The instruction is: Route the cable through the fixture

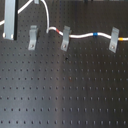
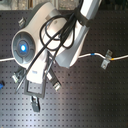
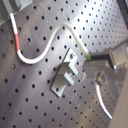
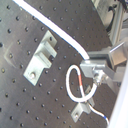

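The white cable runs across the back of the board with red, blue and yellow-orange bands. It passes the middle fixture clip and the right clip, then loops up between the middle clip and the left clip. The left clip holds no cable. My gripper hangs behind the left clip. In the first wrist view the gripper is shut on the cable next to a clip. In the second wrist view the gripper grips the cable beside a clip.
The black perforated board stretches toward the front. In the second exterior view the white arm with black hoses hides part of the board; one clip with the cable shows at the second exterior view's right.
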